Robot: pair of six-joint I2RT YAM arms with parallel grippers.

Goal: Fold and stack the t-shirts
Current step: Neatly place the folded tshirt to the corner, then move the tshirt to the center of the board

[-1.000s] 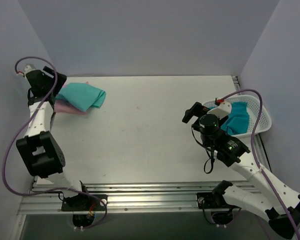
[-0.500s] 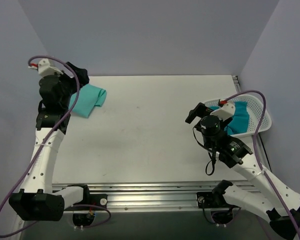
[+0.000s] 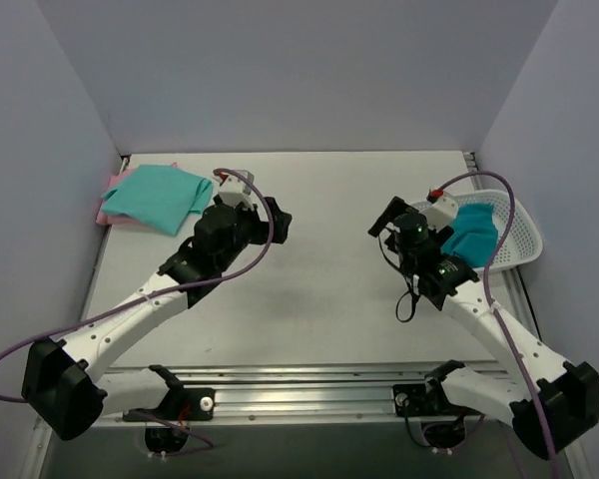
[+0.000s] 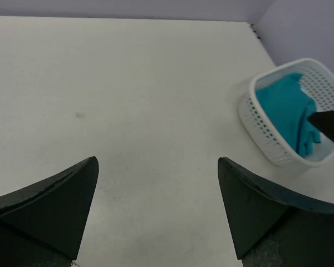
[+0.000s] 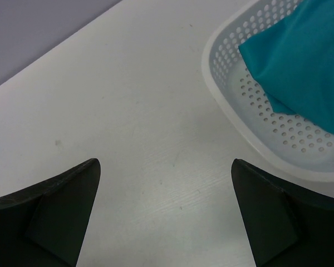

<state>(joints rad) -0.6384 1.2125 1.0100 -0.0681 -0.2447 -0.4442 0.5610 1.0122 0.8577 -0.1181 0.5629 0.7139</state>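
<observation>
A folded mint-green tee (image 3: 155, 198) lies on a pale pink tee (image 3: 104, 213) at the table's far left corner. A darker teal tee (image 3: 473, 236) lies crumpled in the white mesh basket (image 3: 522, 239) at the right. It also shows in the left wrist view (image 4: 286, 111) and the right wrist view (image 5: 309, 58). My left gripper (image 3: 278, 220) hangs over the table's middle, open and empty, to the right of the stack. My right gripper (image 3: 383, 222) is open and empty, just left of the basket (image 5: 225, 105).
The basket (image 4: 264, 146) stands at the table's right edge. Purple-grey walls close the back and both sides. A metal rail runs along the near edge by the arm bases.
My left arm has swung from the far left corner by the stack to the table's middle. The stack is now uncovered. My right gripper has shifted slightly toward the back.
</observation>
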